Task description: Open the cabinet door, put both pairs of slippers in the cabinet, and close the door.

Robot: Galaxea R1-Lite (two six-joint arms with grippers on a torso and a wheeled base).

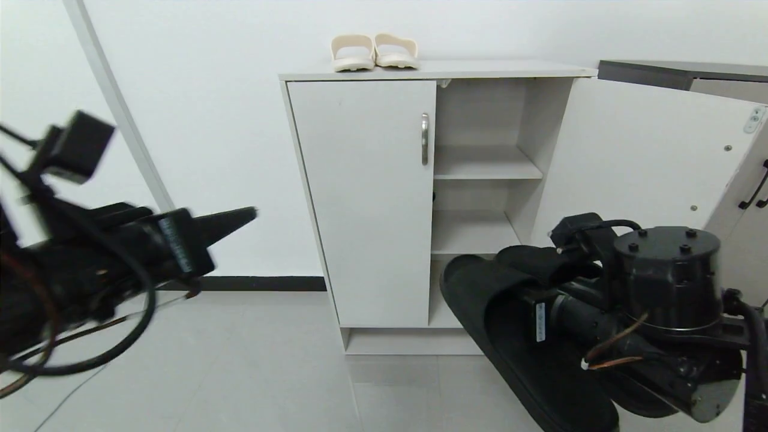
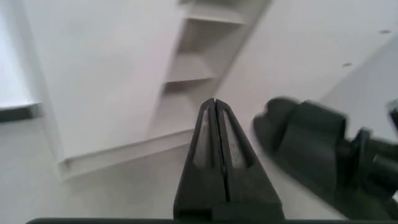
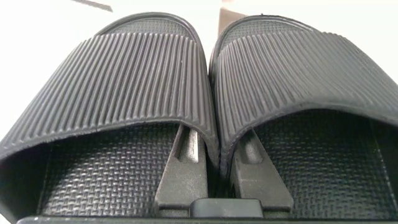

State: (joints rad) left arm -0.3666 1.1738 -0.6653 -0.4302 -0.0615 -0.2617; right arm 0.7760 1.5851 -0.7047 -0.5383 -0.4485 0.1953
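While right tool (image 3: 217, 158) pinches black slippers (image 3: 143, 74), left tool (image 2: 215, 111) pressed together, cabinet door (image 1: 636, 156) open.

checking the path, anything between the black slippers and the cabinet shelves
Nothing; the head view shows a bare stretch from the black slippers to the shelves.

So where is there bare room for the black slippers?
The upper shelf and lower shelf, between shut door and open door, are bare. The beige slippers crowd the left of the cabinet top; its right end is free.
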